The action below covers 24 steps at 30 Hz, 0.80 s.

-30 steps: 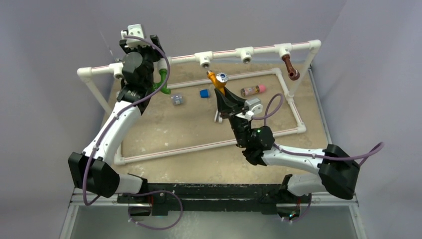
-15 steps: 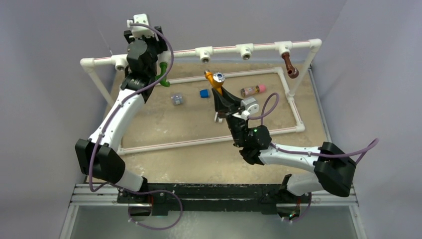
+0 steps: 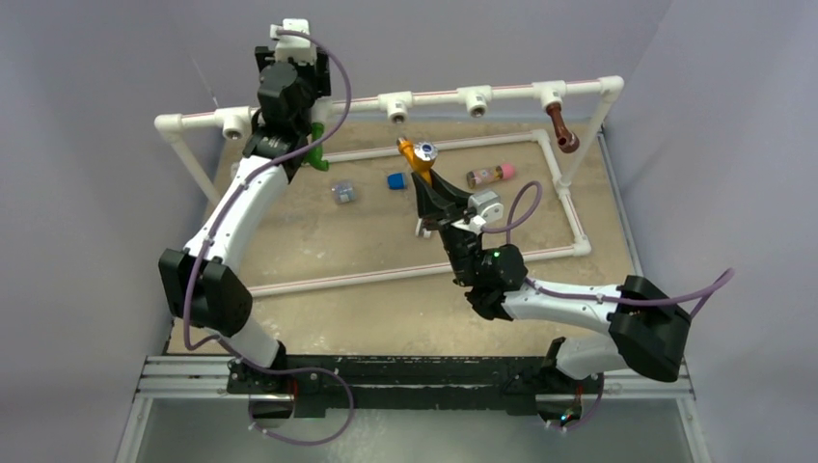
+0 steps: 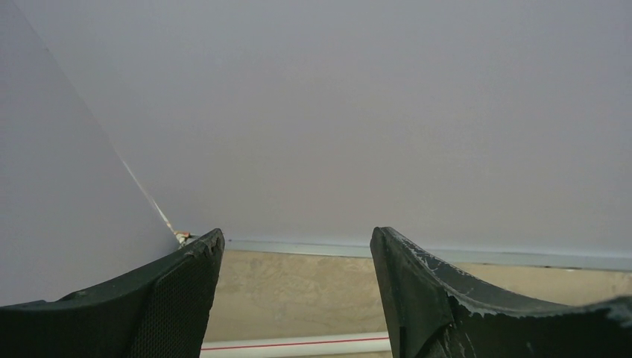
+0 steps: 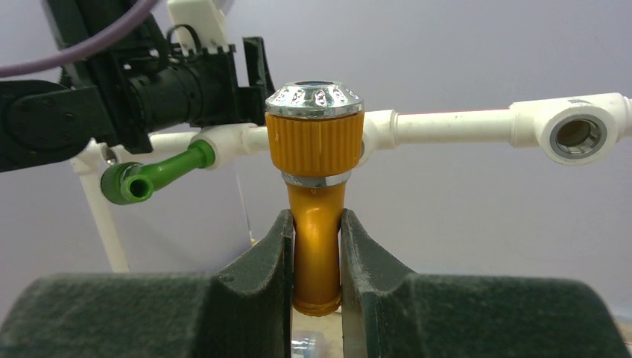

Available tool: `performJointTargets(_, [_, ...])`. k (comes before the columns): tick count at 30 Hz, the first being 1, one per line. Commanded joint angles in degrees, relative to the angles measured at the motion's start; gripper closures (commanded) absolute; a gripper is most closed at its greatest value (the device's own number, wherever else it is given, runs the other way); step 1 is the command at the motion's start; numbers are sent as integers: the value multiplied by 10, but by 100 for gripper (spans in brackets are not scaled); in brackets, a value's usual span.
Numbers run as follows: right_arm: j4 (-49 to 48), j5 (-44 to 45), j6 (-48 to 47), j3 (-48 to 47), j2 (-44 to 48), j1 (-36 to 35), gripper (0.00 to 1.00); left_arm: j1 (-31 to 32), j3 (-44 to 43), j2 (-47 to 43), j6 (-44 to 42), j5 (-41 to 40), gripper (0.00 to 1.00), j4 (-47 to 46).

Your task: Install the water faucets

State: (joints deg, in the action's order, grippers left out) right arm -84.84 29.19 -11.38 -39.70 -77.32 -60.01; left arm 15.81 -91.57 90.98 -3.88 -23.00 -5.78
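Top external view showed a white pipe frame point(image 3: 439, 99) standing on the counter point(image 3: 386, 251), with tee sockets spaced along its upper rail. The green faucet point(image 3: 313, 154) sat in the leftmost occupied socket, its spout hanging down and forward. The dark brown faucet point(image 3: 562, 130) hung from the socket near the right end of the rail. Two sockets between them, one at point(image 3: 396, 106) and one at point(image 3: 475, 101), stood open. The right pincer point(image 3: 424, 174) was clenched on the orange faucet point(image 3: 417, 152), holding it above the counter, just in front of and below the rail near the left open socket and, seen from above, apart from it. Right wrist view confirmed the grip: both fingers point(image 5: 272, 253) pressed against the orange stem, the ribbed knob and chrome cap standing upright above them. Left wrist view showed the left pincer point(image 4: 296, 235) released, its fingers well apart with nothing between them, facing the back wall above the rail. On the counter inside the lower frame lay a pink-and-brown cylinder point(image 3: 490, 175), a small blue block point(image 3: 395, 180) and a small grey piece point(image 3: 341, 193), each apart from the others.
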Motion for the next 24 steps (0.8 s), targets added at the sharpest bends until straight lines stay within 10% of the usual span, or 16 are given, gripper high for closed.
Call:
performJointTargets(1, [-43,1,2,5,23,-3,100,-3,-29,36,-34,-10,28,16])
performJointTargets(24, [-53,62,-118,-70,-43,-4,100,-3,84,-6,34,26,28,76])
